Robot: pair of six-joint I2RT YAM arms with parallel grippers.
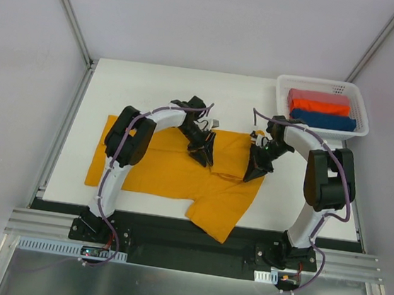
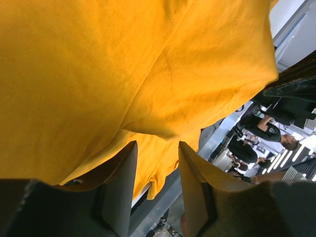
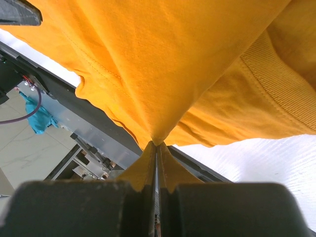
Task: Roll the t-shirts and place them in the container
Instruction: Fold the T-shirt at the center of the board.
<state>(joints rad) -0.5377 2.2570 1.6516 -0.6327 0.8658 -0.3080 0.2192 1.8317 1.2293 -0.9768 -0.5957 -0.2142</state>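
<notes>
Mustard-yellow cloth fills the middle of the top view: the t-shirt [image 1: 166,169] lies spread on the white desk [image 1: 189,90], with one flap hanging over the near edge at lower centre; the right gripper [image 1: 257,170] is pressed together on a pinch of the fabric, which tents up from its jaws in the right wrist view; the left gripper [image 1: 203,154] stands spread just beside a fold, with nothing clearly between its jaws; the main risk, as I judge it, is lopsided handling: with one side held and the other free, any pull would drag the shirt askew and bunch it rather than start a clean roll; the thin pinch could also slip out; the overhanging flap could draw more cloth off the desk; the basket [image 1: 357,112] at upper right, holding rolled cloths [image 1: 319,104], sits close to the shirt's corner
</notes>
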